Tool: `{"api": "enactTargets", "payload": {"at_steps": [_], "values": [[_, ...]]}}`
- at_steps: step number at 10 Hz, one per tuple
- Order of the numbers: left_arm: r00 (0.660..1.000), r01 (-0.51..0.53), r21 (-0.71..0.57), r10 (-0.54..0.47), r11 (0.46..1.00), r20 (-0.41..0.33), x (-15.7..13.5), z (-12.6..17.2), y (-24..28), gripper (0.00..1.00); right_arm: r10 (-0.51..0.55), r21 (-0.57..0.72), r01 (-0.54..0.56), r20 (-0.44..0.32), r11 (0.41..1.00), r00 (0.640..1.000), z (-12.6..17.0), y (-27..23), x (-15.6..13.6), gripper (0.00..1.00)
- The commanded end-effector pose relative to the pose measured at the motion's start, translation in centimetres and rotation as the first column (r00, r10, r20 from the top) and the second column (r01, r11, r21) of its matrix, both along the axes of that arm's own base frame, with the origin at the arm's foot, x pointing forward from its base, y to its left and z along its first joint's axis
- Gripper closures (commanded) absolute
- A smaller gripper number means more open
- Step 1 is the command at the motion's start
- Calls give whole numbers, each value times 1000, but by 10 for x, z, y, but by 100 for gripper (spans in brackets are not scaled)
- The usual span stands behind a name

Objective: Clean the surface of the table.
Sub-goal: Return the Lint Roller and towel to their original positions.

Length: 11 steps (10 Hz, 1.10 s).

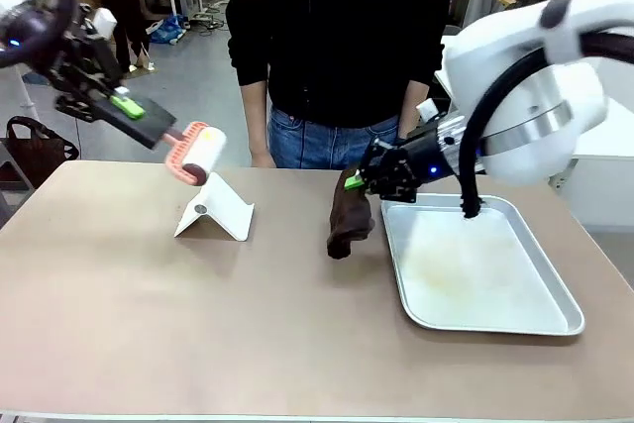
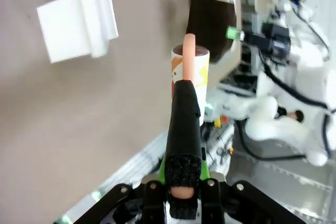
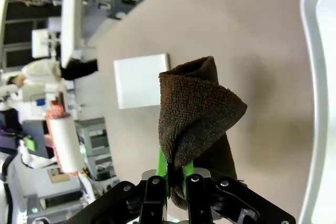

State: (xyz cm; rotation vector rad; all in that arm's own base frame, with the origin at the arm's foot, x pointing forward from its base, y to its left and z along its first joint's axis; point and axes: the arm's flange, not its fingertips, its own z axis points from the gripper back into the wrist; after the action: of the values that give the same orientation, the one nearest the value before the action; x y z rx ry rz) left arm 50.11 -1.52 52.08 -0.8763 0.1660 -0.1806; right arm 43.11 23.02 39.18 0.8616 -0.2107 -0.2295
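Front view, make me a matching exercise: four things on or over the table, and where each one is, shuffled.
Things:
1. lint roller
2. brown cloth
3. metal tray
4. white stand

Places:
A. flat on the table, right side
B. hanging from the right pincer
C. on the table under the roller
D. raised in the left pincer

Pairs: 1-D, 2-B, 3-A, 4-C

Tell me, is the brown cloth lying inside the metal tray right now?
No. In the front view the brown cloth hangs from the right gripper over the table, just left of the metal tray, not in it.
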Motion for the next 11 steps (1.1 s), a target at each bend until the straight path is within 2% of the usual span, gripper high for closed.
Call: {"api": "enactTargets", "payload": {"at_steps": [1,3,5,6,9,10,11], "values": [[992,-120,6,120,993,28,2,-23,-26,78,97,-20,-97,-20,995,995,3,-1,21,88],[994,-96,64,92,993,53,15,-42,-44,78,134,-30,-137,-90,990,987,-1,-14,32,88],[993,116,60,-115,991,-18,17,-52,-51,78,136,-17,-140,-163,990,977,-8,-26,40,88],[997,-67,65,65,996,38,18,-49,-50,78,140,-31,-143,-80,989,987,-18,-19,26,88],[997,-67,65,65,996,38,18,-49,-50,78,140,-31,-143,-80,989,987,-18,-19,26,88],[999,-31,74,29,997,27,20,-56,-49,78,149,-29,-153,-108,988,983,-19,-24,28,88],[996,-82,90,79,993,34,25,-60,-56,78,59,-86,-66,-82,994,995,-24,-14,32,88]]}}
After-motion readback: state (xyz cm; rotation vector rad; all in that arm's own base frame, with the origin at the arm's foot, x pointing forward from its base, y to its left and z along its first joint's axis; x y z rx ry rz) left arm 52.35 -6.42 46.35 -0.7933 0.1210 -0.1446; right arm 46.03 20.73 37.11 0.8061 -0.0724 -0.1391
